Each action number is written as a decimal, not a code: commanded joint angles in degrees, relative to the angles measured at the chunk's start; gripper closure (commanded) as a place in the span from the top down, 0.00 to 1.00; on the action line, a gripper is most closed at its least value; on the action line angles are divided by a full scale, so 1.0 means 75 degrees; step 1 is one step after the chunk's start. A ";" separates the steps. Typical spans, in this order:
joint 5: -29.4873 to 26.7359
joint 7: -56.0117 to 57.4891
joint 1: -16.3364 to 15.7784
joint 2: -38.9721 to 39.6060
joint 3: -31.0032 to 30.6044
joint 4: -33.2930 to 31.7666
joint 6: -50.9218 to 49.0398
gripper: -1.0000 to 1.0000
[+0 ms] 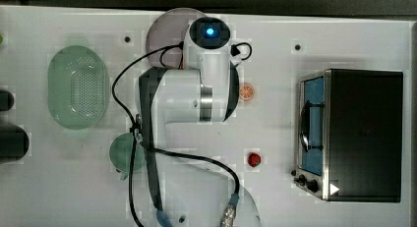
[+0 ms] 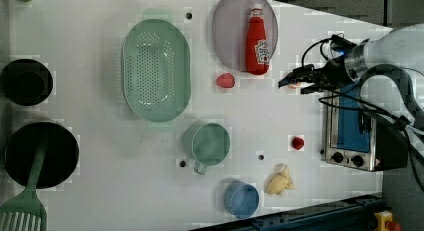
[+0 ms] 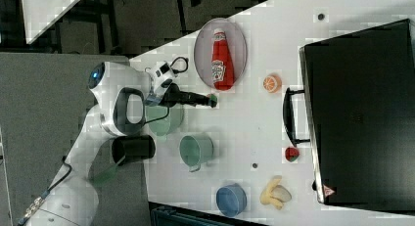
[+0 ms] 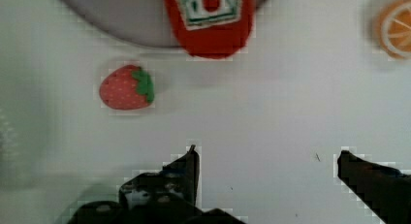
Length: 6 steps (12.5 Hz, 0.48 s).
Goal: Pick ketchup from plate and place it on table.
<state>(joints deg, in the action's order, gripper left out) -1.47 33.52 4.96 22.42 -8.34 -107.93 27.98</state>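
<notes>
Black jaws are seen nearest the wrist camera, standing wide apart and holding nothing, with bare white bench between the two tips. Just beyond them, the base of the ketchup is seen lying on the plate, its bottom end overhanging the plate's rim toward the jaws. A strawberry is found on the bench close beside the plate's edge, and an orange slice lies further off to the other side.

In the left view, the bottle is shown lying lengthwise across the lilac-grey plate, white cap toward the far edge, while the jaws hover near the rim without touching it. A green perforated basket and a green cup are set well apart from the working area, toward the left view's left; a toaster oven stands at the left view's right.

The step in hand is judged to be the approach. A good grasp would be obtained by centring the jaws over the bottle's body (not the tapered neck), aligned across its width, and lowered until the pads straddle it. The strawberry should be kept clear of the near tip during descent. Afterwards, open bench is available nearby for placement.
</notes>
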 commanded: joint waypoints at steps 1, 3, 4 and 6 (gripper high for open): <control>0.0035 0.0928 -0.0070 0.0214 -0.0029 0.0475 0.0510 1.00; 0.0132 0.0928 -0.0089 0.0670 -0.0029 0.0659 0.0907 1.00; 0.0150 0.0928 -0.0101 0.0881 -0.0029 0.0737 0.1150 1.00; 0.0210 0.0928 -0.0128 0.1279 -0.0028 0.0900 0.1631 1.00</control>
<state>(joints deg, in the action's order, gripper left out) 0.32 36.98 3.99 30.75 -8.46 -101.11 39.31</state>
